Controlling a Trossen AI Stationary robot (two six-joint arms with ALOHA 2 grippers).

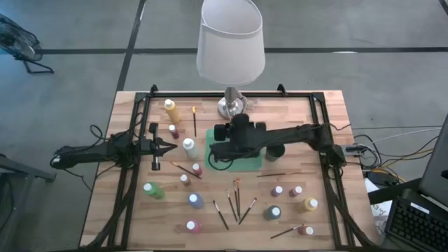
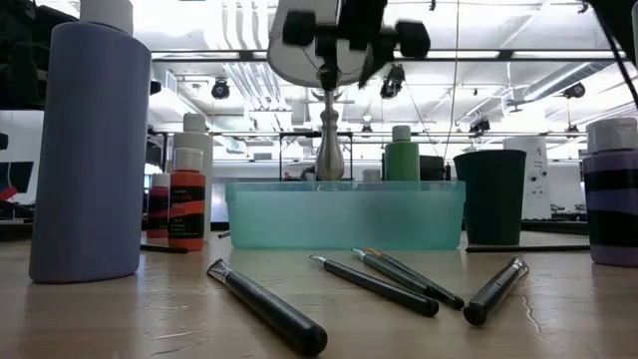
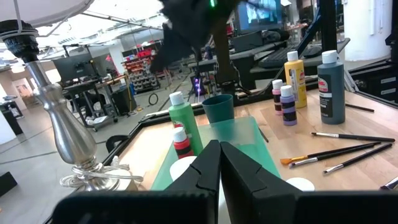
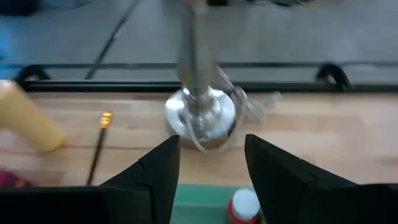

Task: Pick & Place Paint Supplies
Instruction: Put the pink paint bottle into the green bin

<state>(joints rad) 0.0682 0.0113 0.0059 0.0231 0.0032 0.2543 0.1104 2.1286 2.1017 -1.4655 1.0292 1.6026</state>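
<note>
Where lamp base [image 4: 200, 112] crowds tray [image 1: 210, 155] edge

Lamp [image 1: 230, 42]: white shade, silver base. Tray [image 2: 344, 212]: translucent teal-green; wood table [image 1: 329, 119] pale, black frame. Bottles white-capped: green bottle [image 3: 183, 121], yellow bottle [image 1: 171, 110], orange-red bottle [image 2: 186, 204]; brushes [image 2: 384, 284] dark-handled.

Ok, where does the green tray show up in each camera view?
High view: green tray at table centre, partly under the right arm.
Low view: the pale tray across the middle, behind the brushes.
Left wrist view: tray ahead of the fingers.
Right wrist view: a strip between the fingers.
Shared landmark: the silver lamp base just behind it.
</note>
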